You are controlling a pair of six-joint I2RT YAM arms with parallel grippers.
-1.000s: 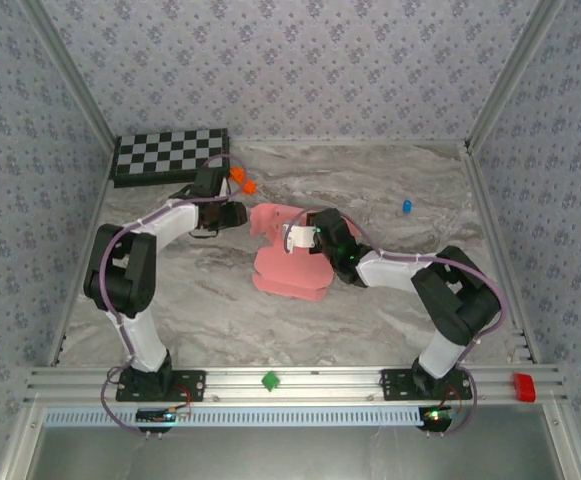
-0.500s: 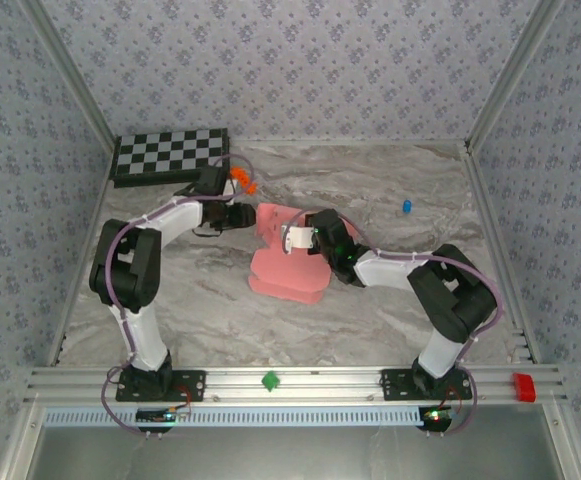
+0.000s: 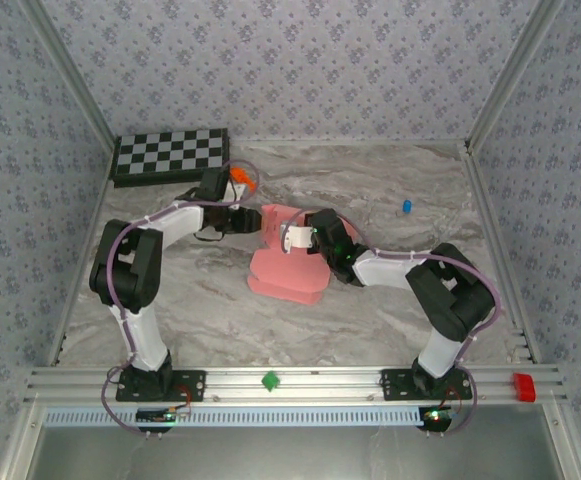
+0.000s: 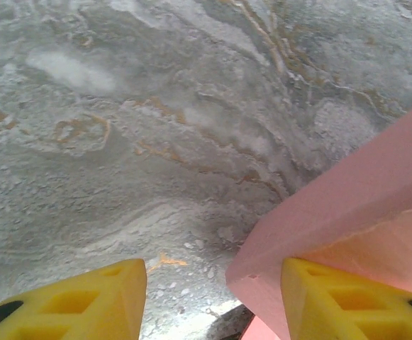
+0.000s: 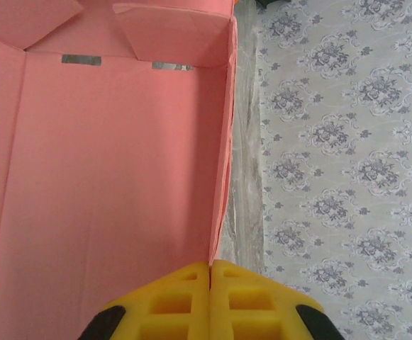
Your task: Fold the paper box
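Observation:
The pink paper box (image 3: 285, 272) lies partly folded at mid-table, its walls raised at the far end. My right gripper (image 3: 293, 238) is shut on the thin upright side wall of the box (image 5: 113, 163); the wall's edge runs into the seam between the two fingers of this gripper (image 5: 210, 268). My left gripper (image 3: 253, 218) is open at the box's far left corner. In the left wrist view that corner (image 4: 333, 205) reaches in between the fingers of the left gripper (image 4: 213, 283) and lies against the right finger (image 4: 340, 297). The left finger (image 4: 85, 301) stands apart over bare table.
A checkerboard (image 3: 170, 155) lies at the back left, with a small orange brick (image 3: 240, 178) just beside my left wrist. A small blue piece (image 3: 407, 206) sits at the back right. On the front rail are a green piece (image 3: 269, 380) and a red block (image 3: 523, 386).
My left gripper has moved right, up to the box's far left corner. The right gripper has kept its hold, and the box has shifted slightly left.

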